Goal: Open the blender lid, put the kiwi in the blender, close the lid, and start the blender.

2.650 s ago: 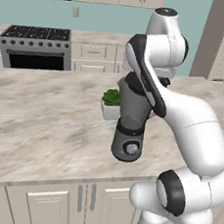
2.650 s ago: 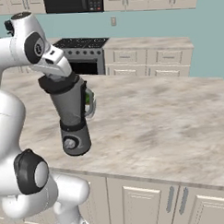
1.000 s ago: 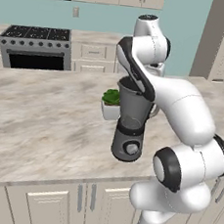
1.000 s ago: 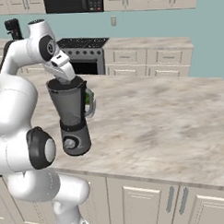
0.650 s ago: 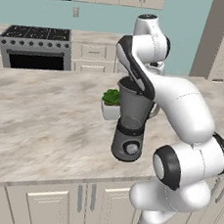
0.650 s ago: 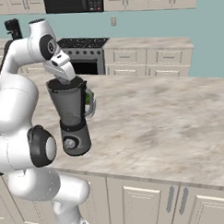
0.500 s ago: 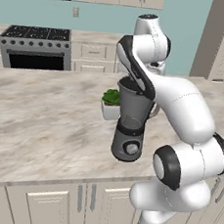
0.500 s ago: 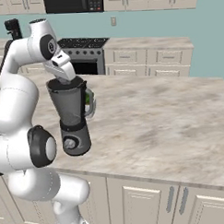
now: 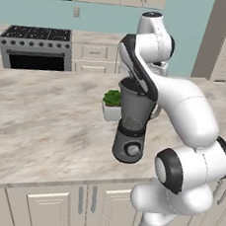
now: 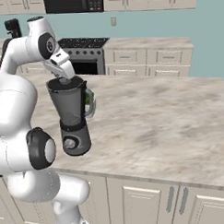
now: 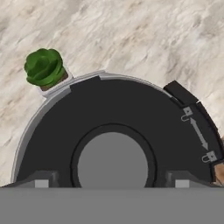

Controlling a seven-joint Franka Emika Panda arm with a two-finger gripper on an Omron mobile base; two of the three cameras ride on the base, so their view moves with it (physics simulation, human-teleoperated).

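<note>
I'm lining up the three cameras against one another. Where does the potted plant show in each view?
Left base view: the potted plant stands on the counter, just left of the blender and partly behind it.
Right base view: only a green sliver shows past the jar's right side.
Hand view: upper left, just beyond the blender lid.
Shared landmark: the blender.

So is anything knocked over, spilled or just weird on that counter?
Nothing stands out. The blender stands upright on the marble counter, with the black blender lid seated on its jar. The small potted plant behind it is upright too. No spill or damage shows anywhere.
</note>
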